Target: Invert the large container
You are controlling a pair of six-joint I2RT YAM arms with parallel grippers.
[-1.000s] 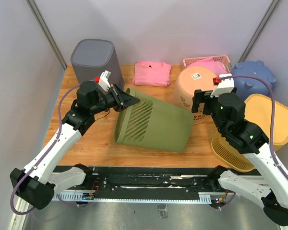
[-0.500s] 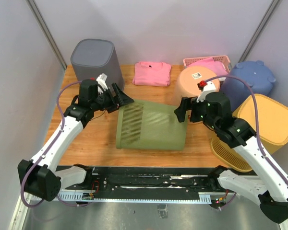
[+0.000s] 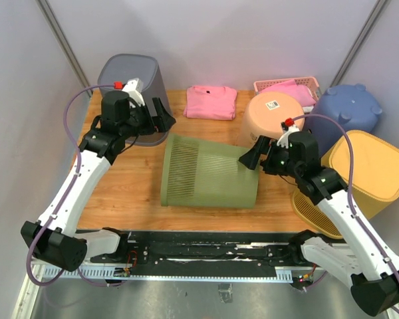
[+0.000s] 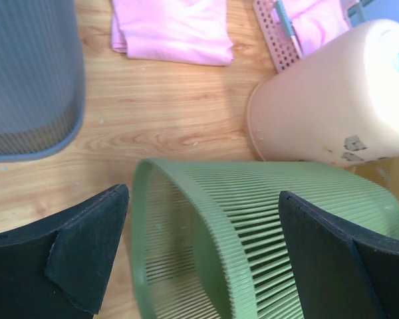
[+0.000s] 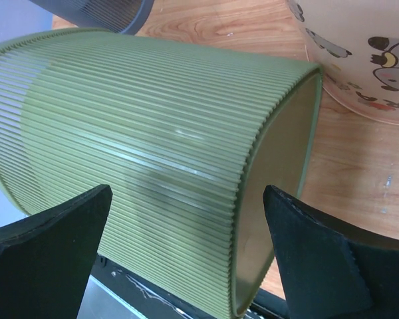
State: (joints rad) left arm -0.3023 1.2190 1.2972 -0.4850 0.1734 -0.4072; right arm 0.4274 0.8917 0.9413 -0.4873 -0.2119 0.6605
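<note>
Lying sideways on the table, mouth leftward, the green container looks light, stiff and ribbed — likely easiest to tip by its thin rim. Both pincers gape empty: left gripper just far of the mouth, right gripper at the base end.

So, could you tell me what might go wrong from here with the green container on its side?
Neither the left gripper nor the right gripper holds the green container, so a push at its base may just slide it. The peach bin stands close by; tipping could knock it.
</note>
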